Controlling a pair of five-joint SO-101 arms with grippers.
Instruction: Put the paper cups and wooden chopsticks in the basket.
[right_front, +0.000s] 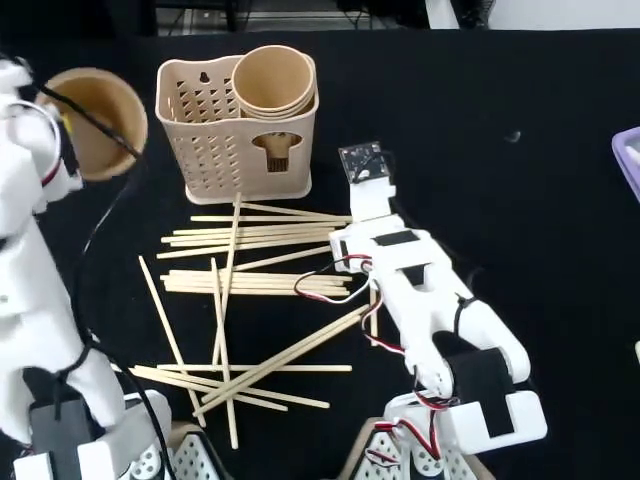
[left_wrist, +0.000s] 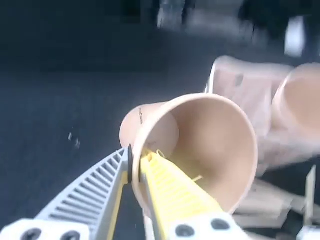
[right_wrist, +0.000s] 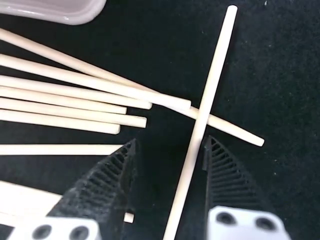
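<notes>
My left gripper (left_wrist: 135, 156) is shut on the rim of a brown paper cup (left_wrist: 205, 140), one finger inside and one outside. In the high view this cup (right_front: 97, 120) hangs in the air left of the beige basket (right_front: 215, 150). A stack of paper cups (right_front: 275, 80) stands in the basket's right part. Several wooden chopsticks (right_front: 250, 285) lie scattered on the black table in front of the basket. My right gripper (right_wrist: 170, 145) is open low over them, with one chopstick (right_wrist: 202, 117) running between its fingers, close to one fingertip (right_wrist: 212, 147).
The basket's pale edge (right_wrist: 55, 11) lies just beyond the chopstick ends near the right gripper. The right arm (right_front: 420, 290) reaches across the table's middle. A lilac container's edge (right_front: 630, 160) is at the far right. Cables (right_front: 100, 220) trail from the left arm.
</notes>
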